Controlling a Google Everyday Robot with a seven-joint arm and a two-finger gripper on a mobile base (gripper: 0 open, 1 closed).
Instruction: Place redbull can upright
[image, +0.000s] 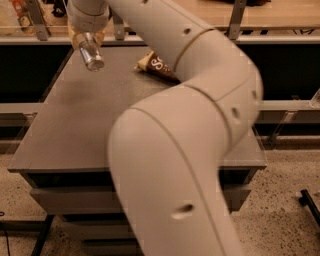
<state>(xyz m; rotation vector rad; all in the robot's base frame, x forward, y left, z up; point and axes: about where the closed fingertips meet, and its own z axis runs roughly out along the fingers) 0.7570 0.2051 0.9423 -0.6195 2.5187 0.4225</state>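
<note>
Left of the brown snack packet (156, 65), over the bench (75, 127), the end effector (88, 42) is clamped on the redbull can (93, 56). The can hangs tilted, one silver end toward the camera, clear of the surface. To do this well, I judge the wrist should rotate until the can stands vertical, lower gently left of the packet, and release only once the base sits flat.

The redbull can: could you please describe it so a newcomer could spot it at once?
Find the grey table and look above its far left corner, where the end effector hangs from the white arm. The redbull can is the slim silver cylinder clamped there, tilted, off the tabletop; the brown snack bag lies flat on it.
</note>
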